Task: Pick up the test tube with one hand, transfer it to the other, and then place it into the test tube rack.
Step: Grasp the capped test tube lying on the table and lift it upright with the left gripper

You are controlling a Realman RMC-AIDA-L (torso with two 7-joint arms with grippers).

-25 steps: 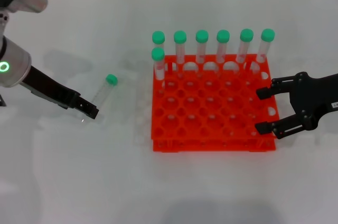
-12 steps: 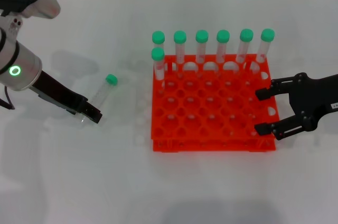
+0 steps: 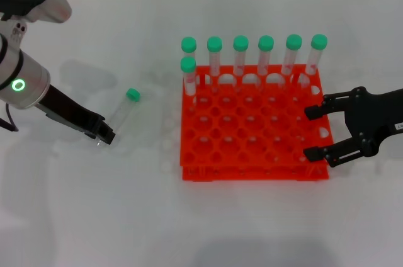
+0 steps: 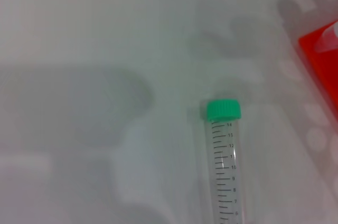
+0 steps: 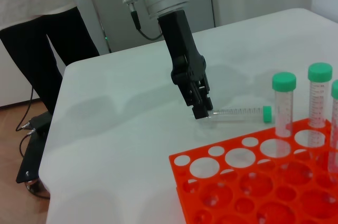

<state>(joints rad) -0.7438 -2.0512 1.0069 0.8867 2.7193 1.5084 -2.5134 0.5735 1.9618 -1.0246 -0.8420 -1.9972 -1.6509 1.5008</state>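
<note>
The test tube [image 3: 121,113] lies flat on the white table left of the rack, its green cap [image 4: 223,109] pointing away from my left arm. My left gripper [image 3: 105,135], on the arm with the green ring, hangs low at the tube's bottom end [image 5: 211,113] with its fingers half open and nothing between them. Whether it touches the tube I cannot tell. The orange-red test tube rack [image 3: 252,153] stands in the middle. My right gripper [image 3: 313,132] hovers open at the rack's right edge, holding nothing.
Several green-capped tubes [image 3: 266,56] stand upright in the rack's far row, and one more [image 3: 188,78] stands just in front of them at the left corner. A person's dark legs [image 5: 47,49] and floor cables show beyond the table edge.
The left gripper has shifted slightly around the tube's bottom end, first down and right, then back left. The tube and the right gripper have not moved.
</note>
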